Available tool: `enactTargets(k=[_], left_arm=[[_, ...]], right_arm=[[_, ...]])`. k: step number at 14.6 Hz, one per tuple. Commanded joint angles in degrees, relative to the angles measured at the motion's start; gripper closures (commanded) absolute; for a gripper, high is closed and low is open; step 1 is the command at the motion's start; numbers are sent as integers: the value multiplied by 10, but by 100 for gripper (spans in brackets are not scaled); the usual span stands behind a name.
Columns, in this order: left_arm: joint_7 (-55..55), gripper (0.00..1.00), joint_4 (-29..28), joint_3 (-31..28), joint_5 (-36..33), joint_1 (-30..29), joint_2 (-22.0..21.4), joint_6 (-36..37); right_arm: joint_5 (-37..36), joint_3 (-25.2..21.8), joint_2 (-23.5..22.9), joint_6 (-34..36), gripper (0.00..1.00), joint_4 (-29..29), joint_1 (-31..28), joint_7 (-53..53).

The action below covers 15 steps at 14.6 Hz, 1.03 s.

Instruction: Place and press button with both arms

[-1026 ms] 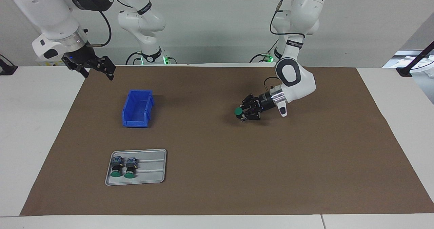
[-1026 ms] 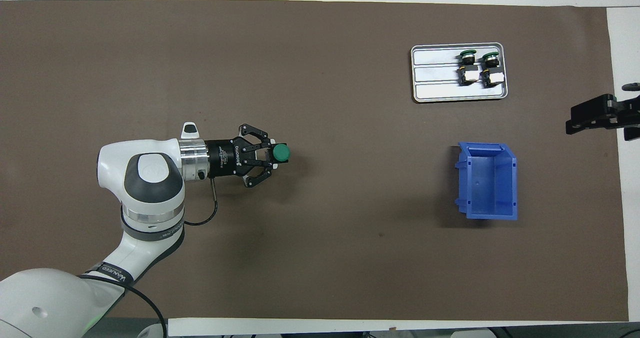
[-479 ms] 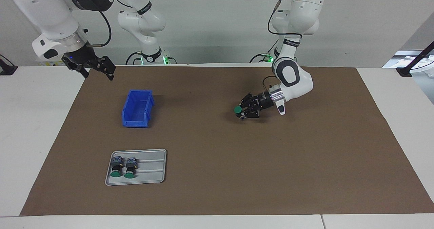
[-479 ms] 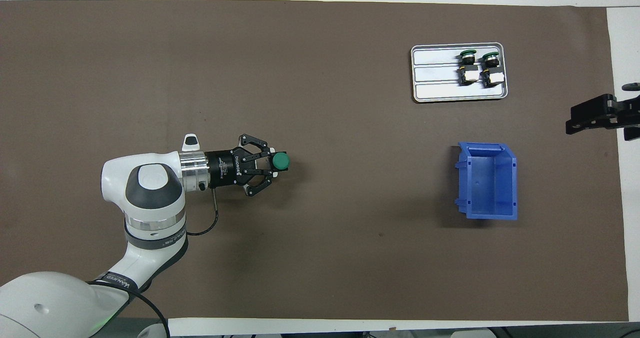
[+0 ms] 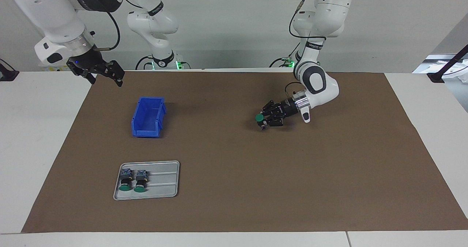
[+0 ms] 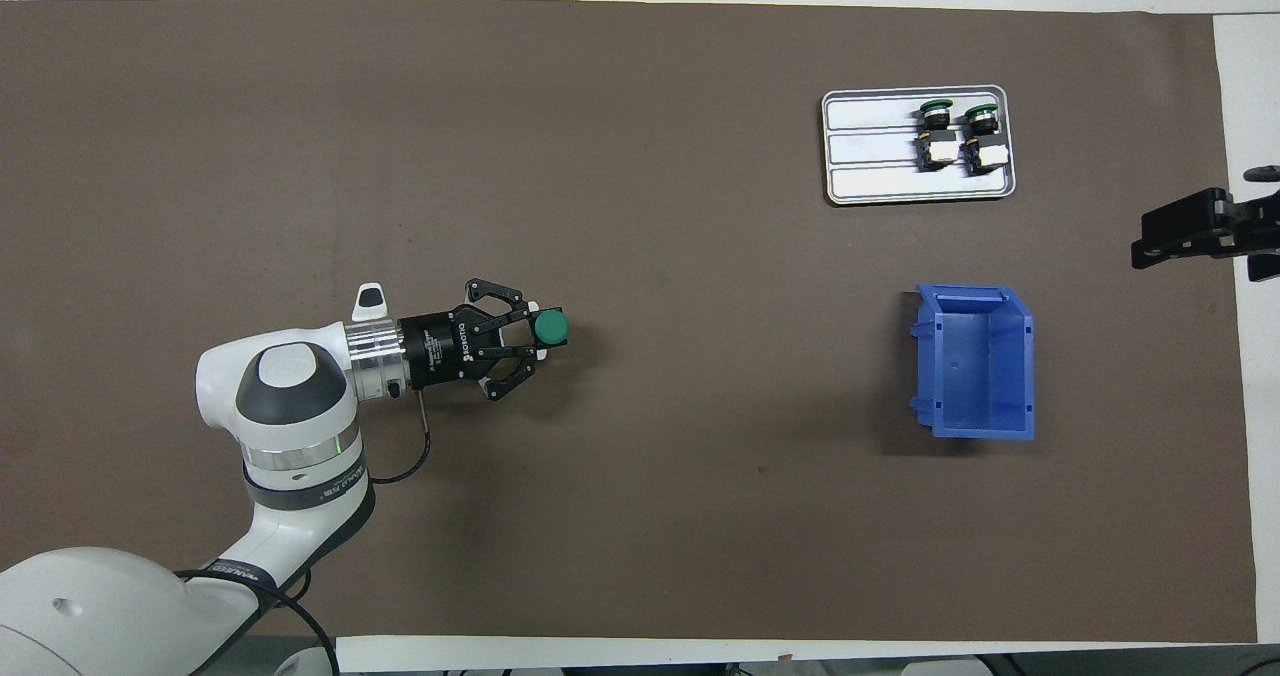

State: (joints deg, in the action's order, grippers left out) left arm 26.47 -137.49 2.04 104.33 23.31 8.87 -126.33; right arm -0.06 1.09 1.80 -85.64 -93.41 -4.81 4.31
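Note:
My left gripper lies nearly level, low over the middle of the brown mat, shut on the button. The button's green cap points up, and whether the button touches the mat I cannot tell. Two more buttons lie side by side in a silver tray. My right gripper hangs open and empty, high over the mat's edge at the right arm's end, where that arm waits.
A blue open bin stands on the mat, nearer to the robots than the tray. The brown mat covers most of the white table.
The left gripper has drawn back a little toward its own base, carrying the button with it. The right arm has not moved.

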Motion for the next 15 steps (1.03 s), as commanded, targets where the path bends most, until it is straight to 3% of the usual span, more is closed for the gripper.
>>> enactTargets(k=[1, 15], left_arm=[[-28, 79, -27, -3, 33, 9, -18, 6], [-42, 75, -30, -3, 75, 28, -17, -15]], right_arm=[[1, 3, 15, -2, 2, -16, -5, -12], [1, 3, 15, -2, 2, -16, -5, -12]])
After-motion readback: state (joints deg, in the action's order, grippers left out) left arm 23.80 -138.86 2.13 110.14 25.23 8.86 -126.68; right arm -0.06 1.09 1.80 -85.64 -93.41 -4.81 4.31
